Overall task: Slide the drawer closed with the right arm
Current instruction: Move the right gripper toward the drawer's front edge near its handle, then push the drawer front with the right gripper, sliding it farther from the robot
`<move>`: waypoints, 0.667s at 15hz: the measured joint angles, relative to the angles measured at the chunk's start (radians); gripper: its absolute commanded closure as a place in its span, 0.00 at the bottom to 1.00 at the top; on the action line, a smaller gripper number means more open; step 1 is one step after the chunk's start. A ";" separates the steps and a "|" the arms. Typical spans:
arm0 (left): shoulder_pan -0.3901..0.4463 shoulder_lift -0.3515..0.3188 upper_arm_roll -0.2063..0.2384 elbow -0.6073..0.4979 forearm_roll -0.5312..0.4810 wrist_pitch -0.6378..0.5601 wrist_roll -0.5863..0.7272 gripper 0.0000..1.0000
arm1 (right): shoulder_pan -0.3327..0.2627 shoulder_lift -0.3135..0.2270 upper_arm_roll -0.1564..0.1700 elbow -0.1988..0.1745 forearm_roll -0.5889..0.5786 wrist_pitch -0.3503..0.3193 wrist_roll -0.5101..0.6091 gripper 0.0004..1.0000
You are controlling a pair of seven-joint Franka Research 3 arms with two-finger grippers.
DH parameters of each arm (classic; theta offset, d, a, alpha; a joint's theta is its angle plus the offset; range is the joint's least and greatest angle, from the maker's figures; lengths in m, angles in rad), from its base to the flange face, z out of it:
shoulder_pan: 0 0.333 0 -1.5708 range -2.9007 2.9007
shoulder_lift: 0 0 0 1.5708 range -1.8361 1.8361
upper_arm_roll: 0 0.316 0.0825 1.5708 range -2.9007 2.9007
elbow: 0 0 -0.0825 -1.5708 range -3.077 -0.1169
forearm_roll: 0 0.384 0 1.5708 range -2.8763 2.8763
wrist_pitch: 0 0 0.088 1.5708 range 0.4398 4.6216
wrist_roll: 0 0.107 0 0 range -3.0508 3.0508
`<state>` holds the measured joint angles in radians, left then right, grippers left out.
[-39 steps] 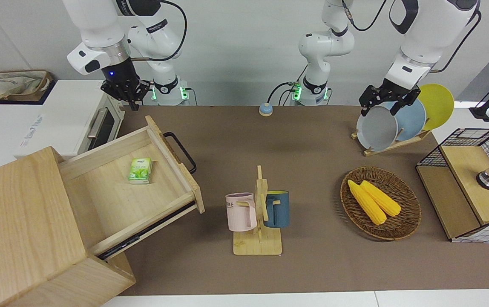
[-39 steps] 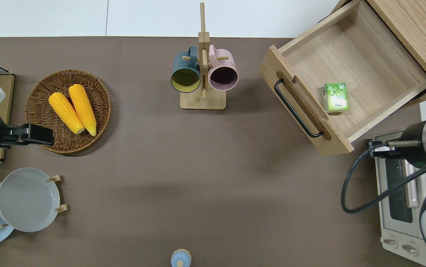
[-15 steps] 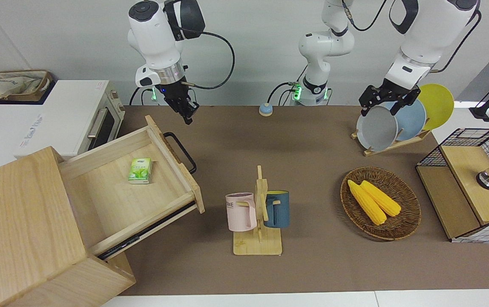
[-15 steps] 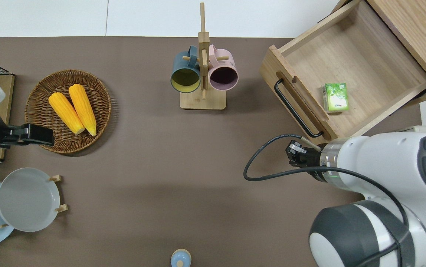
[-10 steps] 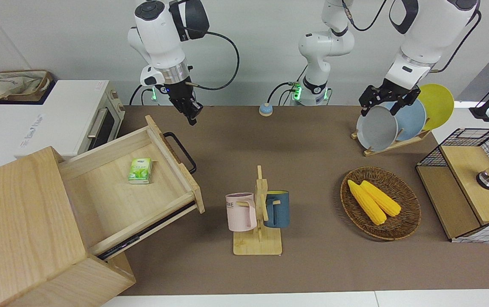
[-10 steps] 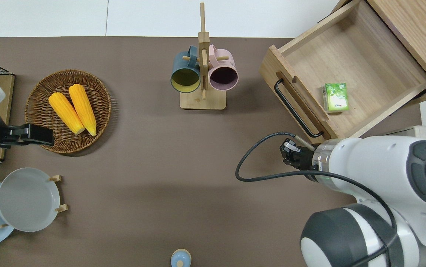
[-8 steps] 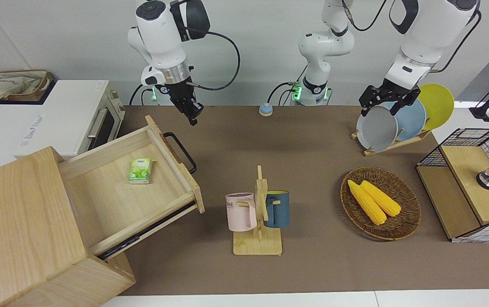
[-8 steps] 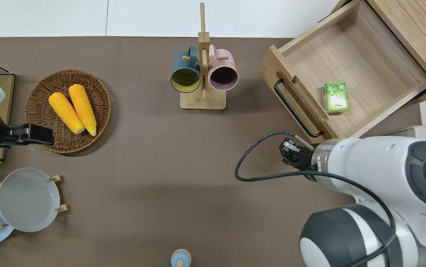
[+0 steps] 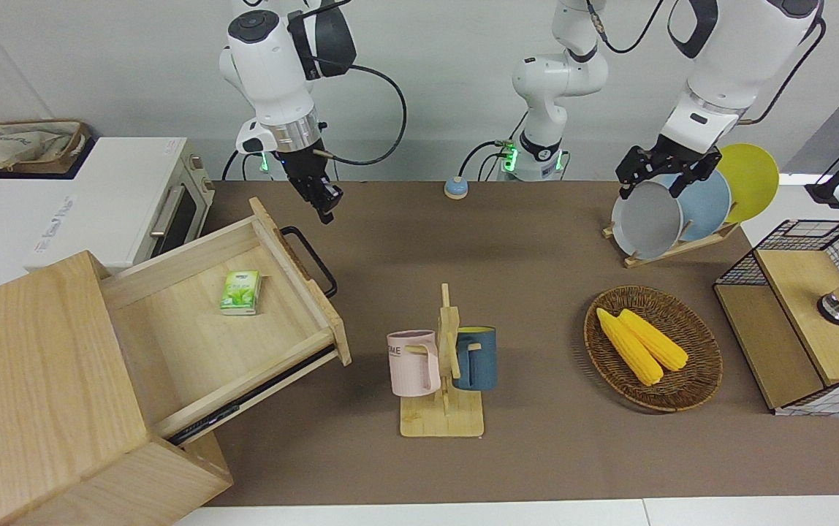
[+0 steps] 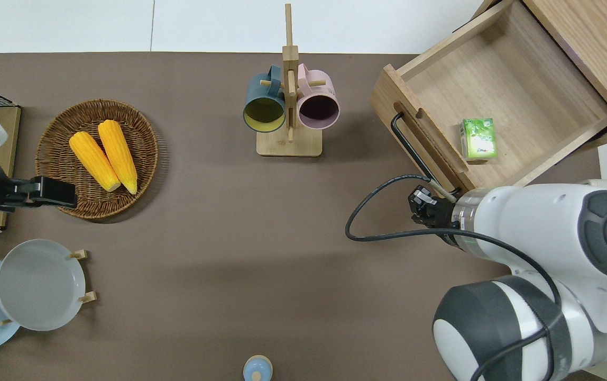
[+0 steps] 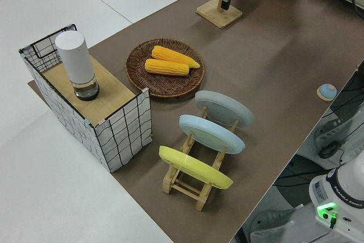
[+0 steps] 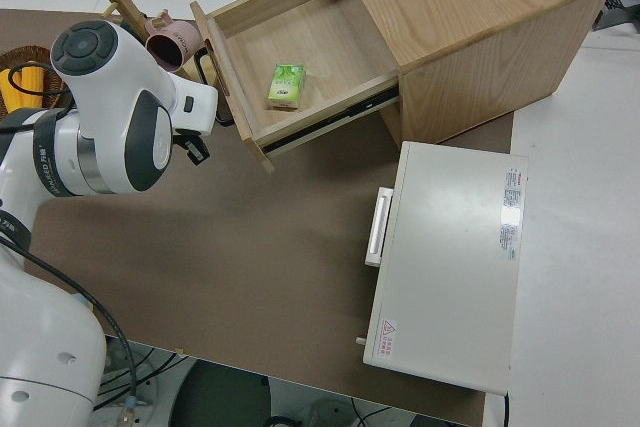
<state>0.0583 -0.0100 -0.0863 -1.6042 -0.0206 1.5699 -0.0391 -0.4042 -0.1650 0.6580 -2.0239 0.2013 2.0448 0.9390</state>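
Note:
The drawer (image 9: 193,321) stands pulled far out of the light-wood cabinet (image 9: 32,380), its black bar handle (image 9: 310,259) facing the table's middle. A small green box (image 9: 240,292) lies on the drawer's floor. My right gripper (image 9: 325,207) is shut, tilted, and low over the brown mat. In the overhead view my right gripper (image 10: 419,203) sits just off the robot-side end of the handle (image 10: 420,156), beside the drawer front's corner, with a small gap between them. My left gripper (image 9: 652,188) is parked and open.
A white toaster oven (image 9: 120,204) stands beside the cabinet, nearer to the robots. A mug rack (image 9: 443,365) stands mid-table. A basket of corn (image 9: 653,347), a plate rack (image 9: 682,208) and a wire box (image 9: 807,321) fill the left arm's end.
The right arm swung from over the toaster oven out over the mat, then drew back a little toward the handle's end. The drawer has not moved.

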 measured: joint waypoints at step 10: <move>0.000 0.000 0.000 0.000 0.000 0.000 0.000 0.00 | -0.075 0.070 -0.002 0.053 -0.135 0.009 0.001 1.00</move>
<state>0.0583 -0.0100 -0.0863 -1.6042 -0.0206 1.5699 -0.0391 -0.4787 -0.0948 0.6556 -1.9711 0.0666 2.0542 0.9402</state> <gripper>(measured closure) 0.009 0.991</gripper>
